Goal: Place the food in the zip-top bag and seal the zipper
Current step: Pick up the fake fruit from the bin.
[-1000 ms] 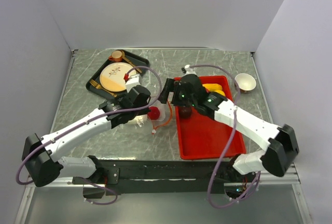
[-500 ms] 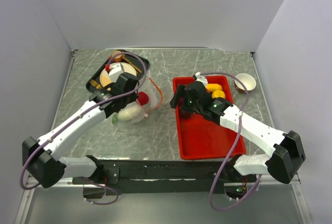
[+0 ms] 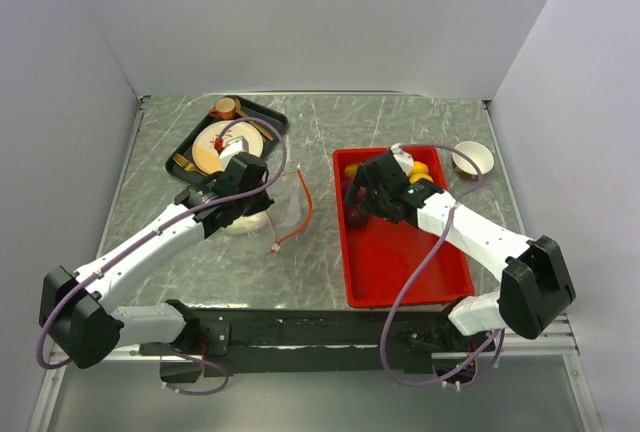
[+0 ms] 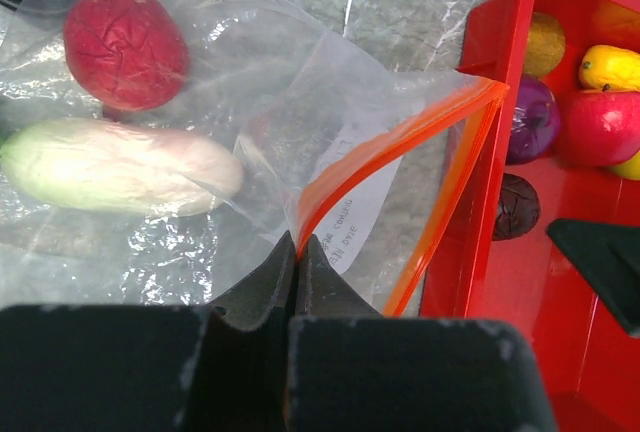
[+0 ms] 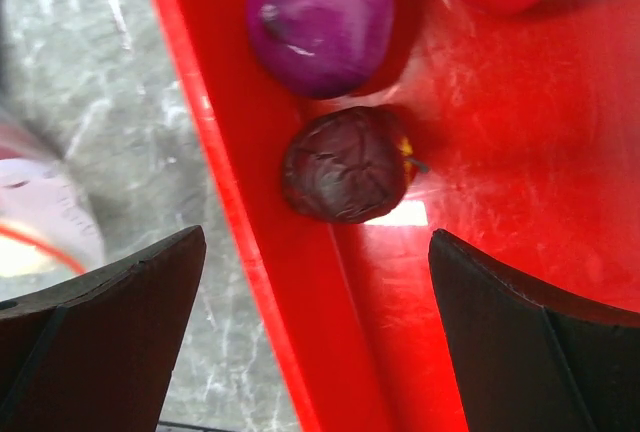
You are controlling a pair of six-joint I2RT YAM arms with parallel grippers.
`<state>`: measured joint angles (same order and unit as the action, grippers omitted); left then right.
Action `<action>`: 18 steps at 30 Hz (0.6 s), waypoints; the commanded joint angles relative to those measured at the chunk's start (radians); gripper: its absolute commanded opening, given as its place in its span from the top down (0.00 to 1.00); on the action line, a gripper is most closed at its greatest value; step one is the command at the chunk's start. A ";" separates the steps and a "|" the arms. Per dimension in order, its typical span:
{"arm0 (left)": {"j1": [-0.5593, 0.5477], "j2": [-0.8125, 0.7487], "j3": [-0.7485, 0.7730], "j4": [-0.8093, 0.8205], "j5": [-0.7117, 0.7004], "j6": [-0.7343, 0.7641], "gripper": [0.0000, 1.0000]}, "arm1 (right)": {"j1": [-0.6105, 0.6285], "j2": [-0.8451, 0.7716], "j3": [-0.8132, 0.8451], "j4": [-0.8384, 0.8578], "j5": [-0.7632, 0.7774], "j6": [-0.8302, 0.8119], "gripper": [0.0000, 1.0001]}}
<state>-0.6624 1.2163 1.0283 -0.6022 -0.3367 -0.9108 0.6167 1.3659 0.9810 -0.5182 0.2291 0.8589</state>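
The zip-top bag (image 4: pixel 250 82) lies clear and crumpled on the table, its mouth gaping toward the red tray (image 3: pixel 405 262). My left gripper (image 4: pixel 297 252) is shut on the near lip of the zipper (image 4: pixel 400 137), seen as an orange strip (image 3: pixel 300 214) from above. Inside the bag lie a red food piece (image 4: pixel 125 47) and a white one with a green tip (image 4: pixel 120 167). My right gripper (image 5: pixel 315 337) stands open and empty over the tray's left wall, just short of a maroon piece (image 5: pixel 345 164) and a purple one (image 5: pixel 320 17). Red (image 4: pixel 600 127) and yellow (image 4: pixel 610 67) pieces sit further along.
A black tray holding the patterned plate (image 3: pixel 215 147) and a small brown cup (image 3: pixel 225 107) sits at the far left, close behind the bag. A white bowl (image 3: pixel 472 159) stands right of the red tray. Grey walls close in the table's back and sides.
The right gripper drew back from the bag's mouth to the tray's left wall, leaving the red piece in the bag. The left gripper carried the bag's lip leftward and away.
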 commanded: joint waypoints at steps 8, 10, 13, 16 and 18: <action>0.000 -0.020 0.007 0.035 0.024 0.023 0.99 | -0.029 0.062 -0.031 0.036 -0.031 0.003 0.01; 0.000 -0.020 0.003 0.044 0.027 0.024 0.99 | -0.031 0.078 -0.042 0.055 -0.031 0.000 0.02; 0.000 -0.018 -0.004 0.054 0.037 0.023 0.99 | -0.038 0.094 -0.056 0.101 -0.030 0.006 0.05; 0.000 -0.003 0.006 0.051 0.053 0.030 0.99 | -0.044 0.105 -0.064 0.133 -0.031 0.009 0.11; 0.000 0.002 0.012 0.042 0.047 0.033 0.99 | -0.049 0.116 -0.064 0.147 -0.036 0.012 0.14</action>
<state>-0.6624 1.2163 1.0267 -0.5869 -0.3046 -0.9012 0.5823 1.4685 0.9226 -0.4416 0.1890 0.8597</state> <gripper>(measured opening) 0.021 0.883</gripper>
